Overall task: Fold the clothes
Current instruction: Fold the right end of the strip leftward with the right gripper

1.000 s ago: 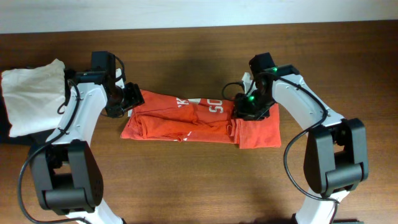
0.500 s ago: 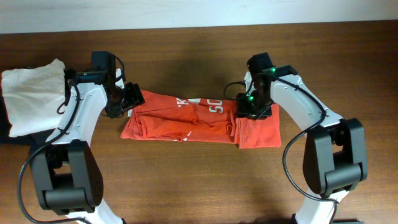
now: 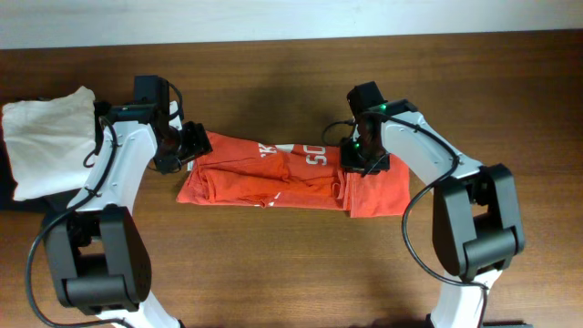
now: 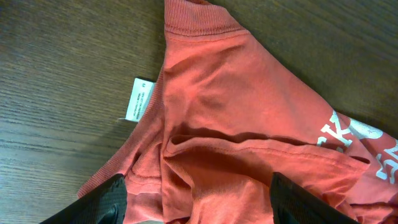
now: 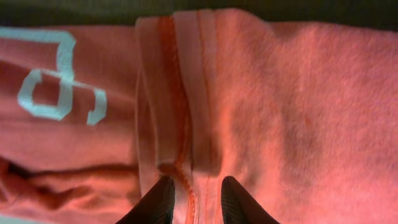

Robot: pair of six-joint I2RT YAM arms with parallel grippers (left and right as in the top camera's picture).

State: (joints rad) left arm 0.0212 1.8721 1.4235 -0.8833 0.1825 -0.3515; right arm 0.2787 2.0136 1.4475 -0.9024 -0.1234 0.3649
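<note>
The red-orange T-shirt (image 3: 273, 178) lies in a long, rumpled band across the middle of the wooden tabletop (image 3: 291, 264), white lettering (image 3: 314, 155) facing up. At its right end the right gripper (image 3: 362, 162) is down on the cloth, its fingers (image 5: 158, 199) drawing close on a ridge of hem (image 5: 180, 124). It does not look pinched yet, though the contact is partly hidden. At the left end the left gripper (image 3: 193, 146) hangs over the collar (image 4: 199, 18), spread wide and holding nothing, with a white label (image 4: 139, 99) just beside the collar. Farther back, at the left, sits a white folded garment (image 3: 46, 137).
</note>
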